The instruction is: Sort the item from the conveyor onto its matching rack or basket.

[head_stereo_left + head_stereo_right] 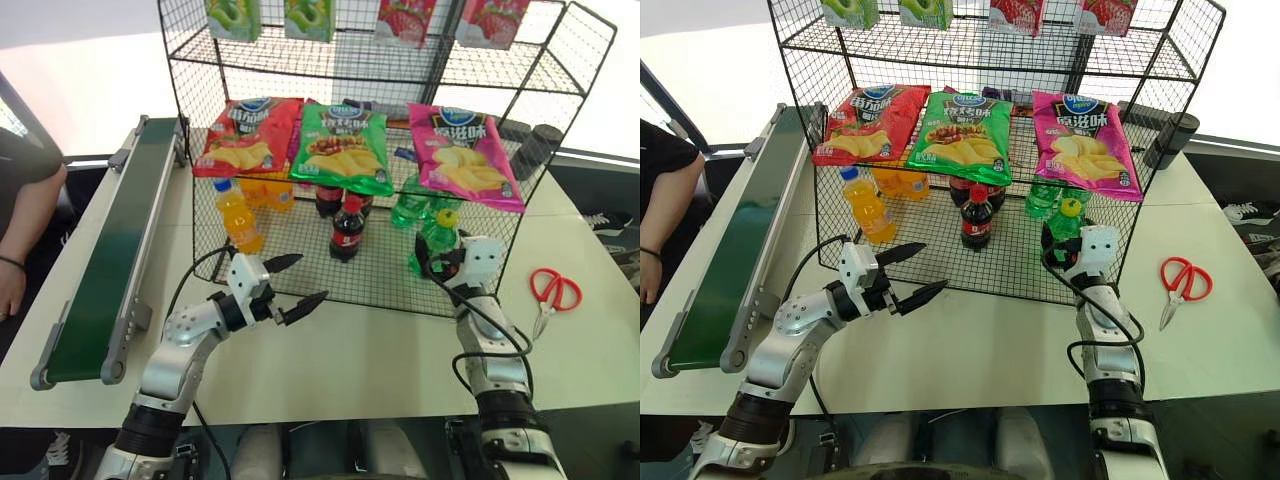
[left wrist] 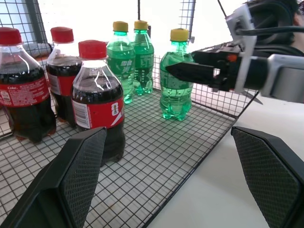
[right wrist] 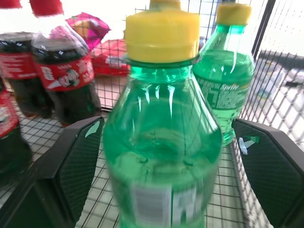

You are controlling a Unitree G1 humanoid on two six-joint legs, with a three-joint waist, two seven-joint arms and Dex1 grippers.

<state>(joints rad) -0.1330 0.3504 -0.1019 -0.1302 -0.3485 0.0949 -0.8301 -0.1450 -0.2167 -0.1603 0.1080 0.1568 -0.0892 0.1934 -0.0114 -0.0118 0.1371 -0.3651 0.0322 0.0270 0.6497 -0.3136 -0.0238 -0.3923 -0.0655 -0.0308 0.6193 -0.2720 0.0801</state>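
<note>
White desk carries the rack; green bottle stands upright in its base beside the other green ones, right gripper fingers spread either side, apparently just released; left gripper fingers wide, empty, parked clear.

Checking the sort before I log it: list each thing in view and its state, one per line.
Green bottle: upright in the rack's basket, between the right gripper's fingers, not clamped.
Right gripper: open around the bottle.
Left gripper: open, holds nothing, over the table.
Conveyor: belt bare.
Cola bottles: upright, capped.
Orange bottle: upright, capped.
Scissors: closed, flat on the table.
</note>
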